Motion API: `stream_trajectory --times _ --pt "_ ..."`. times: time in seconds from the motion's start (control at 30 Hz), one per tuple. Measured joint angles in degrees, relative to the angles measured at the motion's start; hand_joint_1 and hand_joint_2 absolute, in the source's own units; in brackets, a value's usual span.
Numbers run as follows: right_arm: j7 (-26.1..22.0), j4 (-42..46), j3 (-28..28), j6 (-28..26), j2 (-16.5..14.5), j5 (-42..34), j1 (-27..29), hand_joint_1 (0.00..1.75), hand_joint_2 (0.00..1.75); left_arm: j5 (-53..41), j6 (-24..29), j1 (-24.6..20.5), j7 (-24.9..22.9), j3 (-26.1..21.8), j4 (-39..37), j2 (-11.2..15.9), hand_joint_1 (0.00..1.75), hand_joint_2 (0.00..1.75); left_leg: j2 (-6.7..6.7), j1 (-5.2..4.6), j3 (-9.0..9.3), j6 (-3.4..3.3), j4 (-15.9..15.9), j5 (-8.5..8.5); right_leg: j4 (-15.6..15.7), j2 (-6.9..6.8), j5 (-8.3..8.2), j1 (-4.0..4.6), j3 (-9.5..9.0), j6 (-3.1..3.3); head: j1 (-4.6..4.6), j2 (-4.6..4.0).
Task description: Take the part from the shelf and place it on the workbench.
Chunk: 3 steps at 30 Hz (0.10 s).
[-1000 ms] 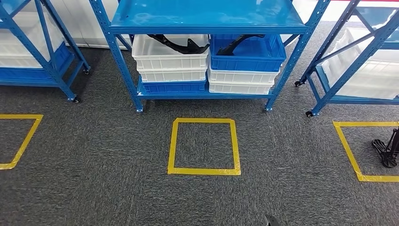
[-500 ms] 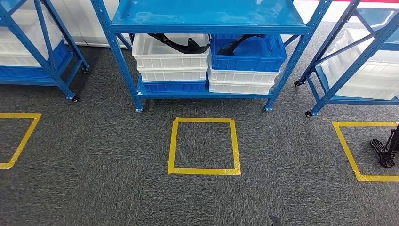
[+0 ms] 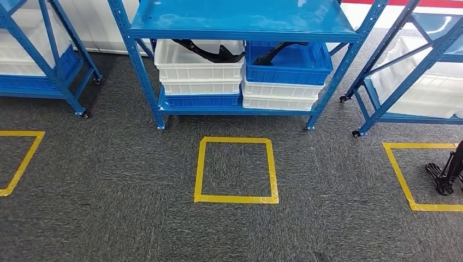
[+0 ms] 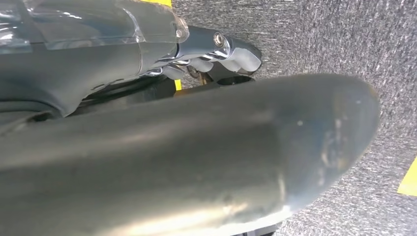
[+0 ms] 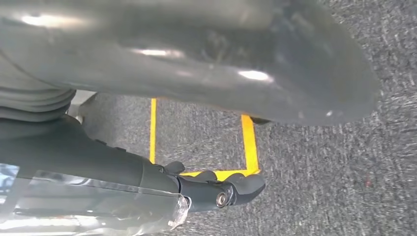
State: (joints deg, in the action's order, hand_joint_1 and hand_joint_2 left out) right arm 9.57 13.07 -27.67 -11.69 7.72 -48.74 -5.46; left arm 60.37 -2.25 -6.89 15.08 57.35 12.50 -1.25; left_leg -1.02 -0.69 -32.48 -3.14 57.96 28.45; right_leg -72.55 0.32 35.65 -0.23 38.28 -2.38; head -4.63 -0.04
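A black curved part (image 3: 210, 53) lies in the top white bin (image 3: 199, 70) on the blue shelf's (image 3: 240, 21) lower level. A second black part (image 3: 275, 52) lies in the blue bin (image 3: 289, 70) beside it. Both bins sit on stacked crates under the upper shelf board. My left hand (image 4: 187, 132) hangs over the grey carpet, its thick thumb apart from the fingers (image 4: 228, 51), with nothing in it. My right hand (image 5: 187, 69) also hangs over the carpet, its fingers (image 5: 238, 189) held away from the thumb and empty.
A yellow tape square (image 3: 236, 199) marks the carpet in front of the shelf. More blue racks with white bins stand at left (image 3: 43, 65) and right (image 3: 420, 76). Further tape squares lie at both sides. A black stand foot (image 3: 443, 176) sits in the right square.
The whole picture has shifted slightly, so the camera has moved a little; the shelf and bins keep their places. Nothing has been taken hold of.
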Motion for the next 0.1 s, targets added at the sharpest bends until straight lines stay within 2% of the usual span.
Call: stream_trajectory --times 0.07,0.1 --pt "0.0 0.0 -0.1 0.0 0.1 0.0 0.1 0.00 0.00 0.0 0.0 0.0 0.0 0.0 0.0 -0.1 0.00 0.00 0.20 -0.02 0.39 0.29 0.0 0.25 7.4 -0.45 -4.51 0.10 -3.28 0.51 -0.08 0.00" --pt "0.0 0.0 -0.1 0.0 0.1 0.0 0.2 0.00 0.00 0.0 0.0 -0.1 0.0 0.0 0.0 -0.1 0.00 0.00 0.27 -0.03 0.51 0.36 0.0 0.31 9.8 -0.59 -5.80 0.14 -4.38 0.68 -0.11 0.00"
